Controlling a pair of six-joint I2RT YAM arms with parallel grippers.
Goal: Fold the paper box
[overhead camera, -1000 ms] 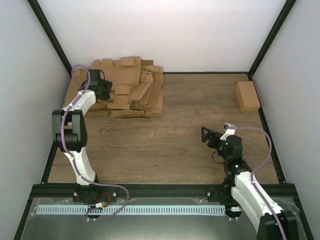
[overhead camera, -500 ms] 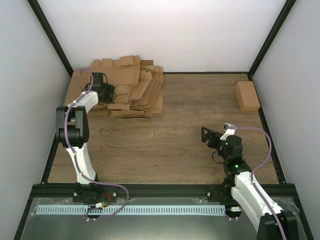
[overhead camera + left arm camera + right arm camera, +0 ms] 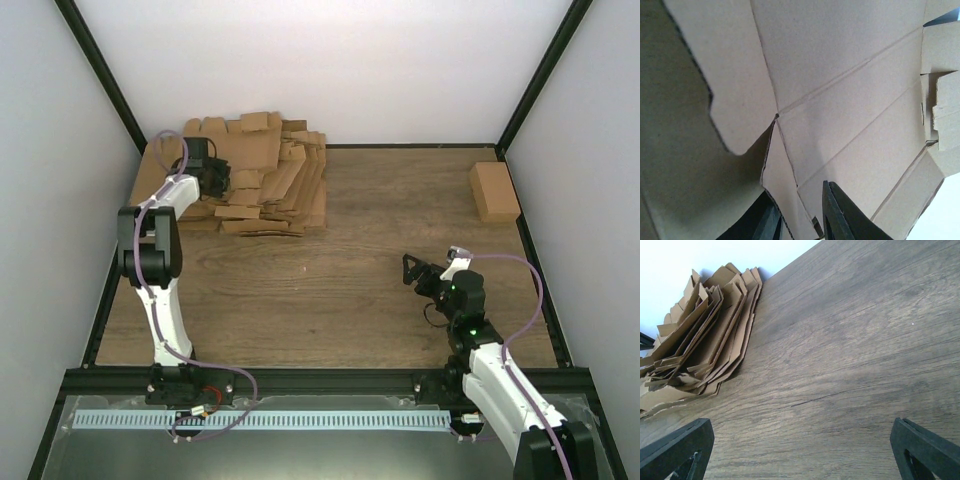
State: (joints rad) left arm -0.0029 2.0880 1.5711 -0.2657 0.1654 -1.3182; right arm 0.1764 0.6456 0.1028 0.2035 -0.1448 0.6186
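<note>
My left gripper (image 3: 212, 172) reaches into the left side of the heap of flat brown cardboard sheets (image 3: 265, 180) at the back left. In the left wrist view its jaws (image 3: 800, 200) stand a narrow gap apart, with the flap edge of a creased brown sheet, the paper box (image 3: 840, 100), running between them. The left finger lies over a neighbouring sheet and the right finger (image 3: 840, 215) lies over this one. My right gripper (image 3: 408, 268) is wide open and empty, low over bare wood at the right front (image 3: 800, 430).
A small closed brown carton (image 3: 495, 190) stands at the back right by the black frame. The heap also shows in the right wrist view (image 3: 700, 340), fanned out at the far left. White walls close the back and both sides of the wooden table (image 3: 380, 220).
My left arm has swung its elbow right and pushed the gripper a little further back into the heap. The right arm has not moved.
</note>
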